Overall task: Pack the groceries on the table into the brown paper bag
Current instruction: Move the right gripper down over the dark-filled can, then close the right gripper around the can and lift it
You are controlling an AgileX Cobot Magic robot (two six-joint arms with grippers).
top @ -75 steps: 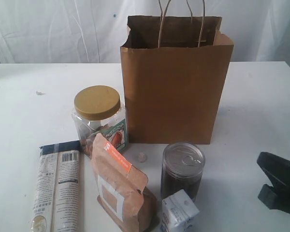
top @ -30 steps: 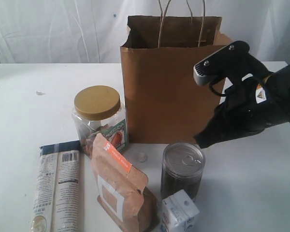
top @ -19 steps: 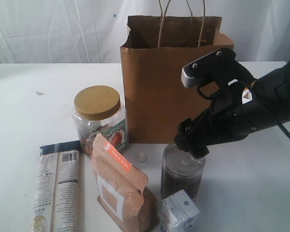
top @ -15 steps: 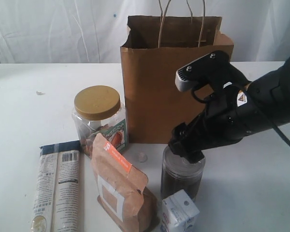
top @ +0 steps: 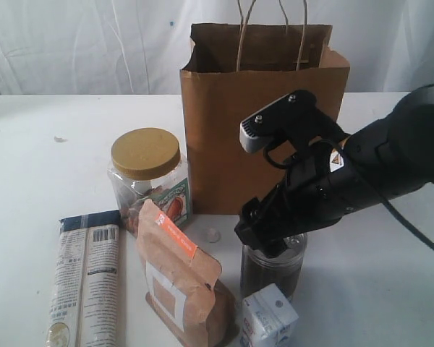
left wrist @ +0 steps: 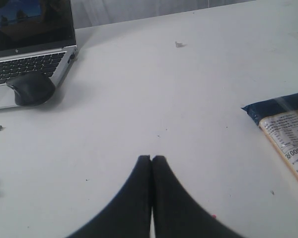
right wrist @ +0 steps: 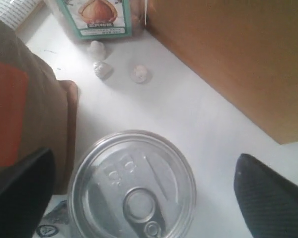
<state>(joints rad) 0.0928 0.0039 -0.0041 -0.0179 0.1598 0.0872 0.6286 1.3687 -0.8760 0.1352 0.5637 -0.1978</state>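
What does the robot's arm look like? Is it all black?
Mostly. The right arm is chunky and black, with a grey-faced box on it, a thin black cable and a small orange-and-white sticker. The left claw has two smooth black fingers that taper to tips.

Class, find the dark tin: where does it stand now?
In the exterior view the dark tin stands slightly right of centre, in front of the brown paper bag, just behind the small white carton, under the open right hand.

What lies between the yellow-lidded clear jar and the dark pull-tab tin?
A few tiny white paper balls on bare white tabletop, clearest in the right wrist view; the exterior view shows one.
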